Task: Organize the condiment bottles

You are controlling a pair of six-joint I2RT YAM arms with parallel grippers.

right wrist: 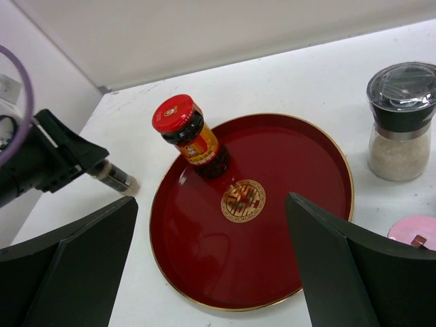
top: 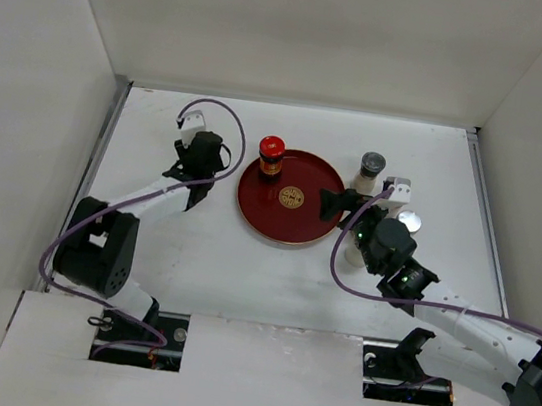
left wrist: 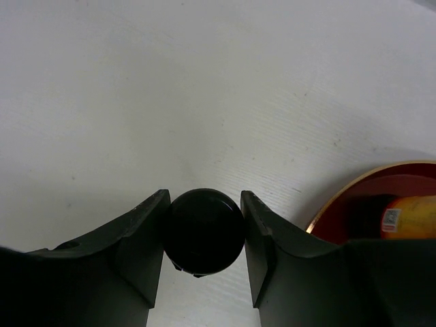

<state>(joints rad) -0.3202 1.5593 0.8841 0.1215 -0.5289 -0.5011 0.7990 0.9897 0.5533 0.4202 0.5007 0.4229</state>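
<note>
My left gripper [top: 191,166] is shut on a black-capped bottle [left wrist: 204,231], gripping its cap from both sides above the table just left of the red dish [top: 300,229]. The same bottle shows in the right wrist view [right wrist: 113,178], under the left gripper [right wrist: 65,158]. A dark jar with a red cap [top: 272,156] stands on the dish's far left part and also shows in the right wrist view [right wrist: 191,137]. My right gripper [right wrist: 211,266] is open and empty above the dish's right side [top: 336,204]. A grey-capped shaker [top: 369,171] and a silver-capped bottle [top: 409,222] stand right of the dish.
The red dish has a gold centre emblem [right wrist: 243,200] and a gold rim. A pale bottle [top: 354,252] stands half hidden beside my right arm. White walls enclose the table on the left, far and right sides.
</note>
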